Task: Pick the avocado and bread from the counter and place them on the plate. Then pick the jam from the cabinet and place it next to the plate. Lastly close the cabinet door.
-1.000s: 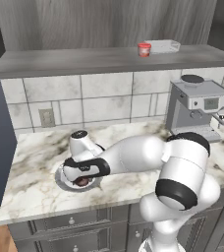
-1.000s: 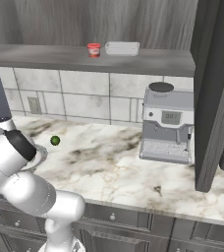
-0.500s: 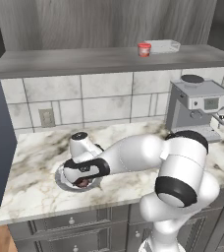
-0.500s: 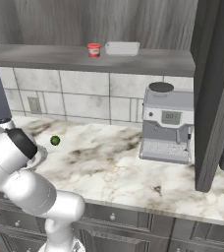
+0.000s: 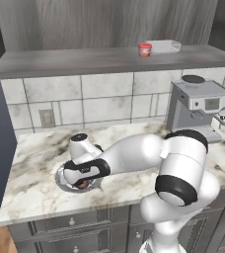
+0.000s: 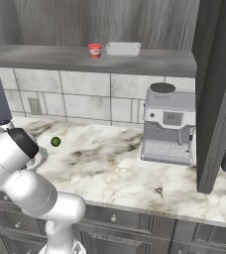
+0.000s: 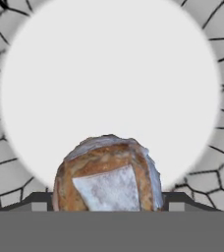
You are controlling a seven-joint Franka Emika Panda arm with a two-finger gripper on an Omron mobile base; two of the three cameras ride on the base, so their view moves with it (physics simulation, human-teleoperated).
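left base view: white arm folds down from lower right toward 9 o'clock, gripper (image 5: 83, 183) low over the round shallow plate with speckled grey rim (image 5: 61, 177) at the front-left of the white marble tabletop with grey-brown veins (image 5: 35, 188). a small round brown crusty bread (image 5: 82, 184) shows just under the hand, over the plate's near side. the small squat red jam jar with pale lid band (image 5: 144, 50) sits on the grey shelf board (image 5: 85, 59) at 1 o'clock, just beside a white rectangular tray (image 5: 164, 46). a grey espresso machine (image 5: 198, 106) stands well apart at 3 o'clock.

right base view: the small green rounded avocado (image 6: 55, 142) lies on the tabletop at about 3 o'clock from the arm's dark elbow, near the plate but not on it. the open dark grey wood-grain cabinet door (image 6: 219, 89) hangs at the right edge, jam and tray up on the shelf.

hand view: bread (image 7: 109, 174) sits between the jaws at 6 o'clock, dark fingertips (image 7: 35, 201) flanking both sides, so the gripper reads as closed on the bread at a medium width. plate's white centre spreads toward 12 o'clock, cracked-pattern rim (image 7: 217, 157) around it. bread is roundish, no clear long axis, brown crust with a pale floury patch on top. can't tell if it's touching the plate or held just above.

judgement: bread is over the plate's near part, so the next move is likely a release. avocado and jam aren't placed yet.
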